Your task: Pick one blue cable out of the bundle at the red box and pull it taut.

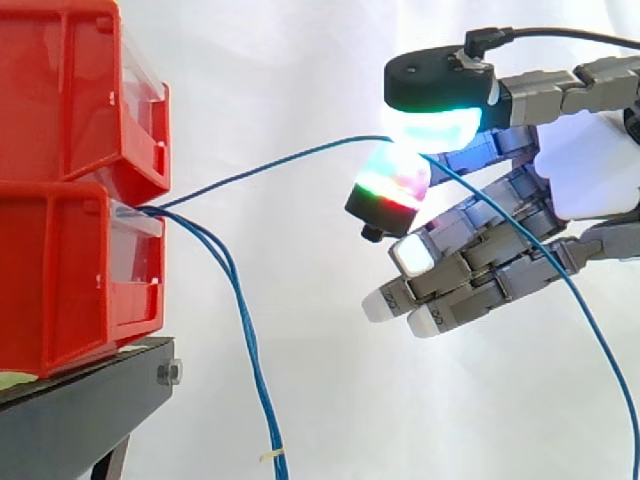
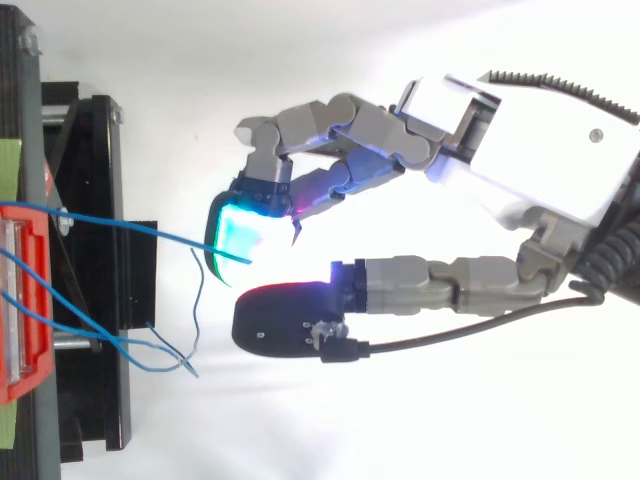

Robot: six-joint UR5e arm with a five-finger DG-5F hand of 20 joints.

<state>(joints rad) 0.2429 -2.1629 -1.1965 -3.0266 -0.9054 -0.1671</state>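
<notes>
Shows, from the side, a robot hand [image 1: 590,165] of grey jointed fingers reaching in from the right before a white curtain [image 1: 300,400]. Grasps one blue cable [image 1: 260,166] in a pinch between two glowing fingertips: a cyan-white pad [image 1: 435,125] under a black cap on top, and a green and red pad [image 1: 395,185] pressed up from below. Curls the remaining white-tipped fingers loosely underneath, around nothing. Looks wire-thin, smooth and bright blue, of even thickness all along. Comes out at the front of the lower of two stacked red bins [image 1: 60,290] at the left. Rises from there to the pinch in a long, nearly straight line with only a slight bow, touching nothing on the way. Passes on in front of the fingers and drops in a wide curve toward the lower right corner. Shares the same opening with other blue cables [image 1: 252,350], hanging limp past the black stand [image 1: 80,400]. From above, crosses from the red bin at the left edge, over the stand, to the cyan pad [image 2: 240,235] as one fine blue line [image 2: 130,226]. Lies apart from the slack strands nearer the bottom.
</notes>
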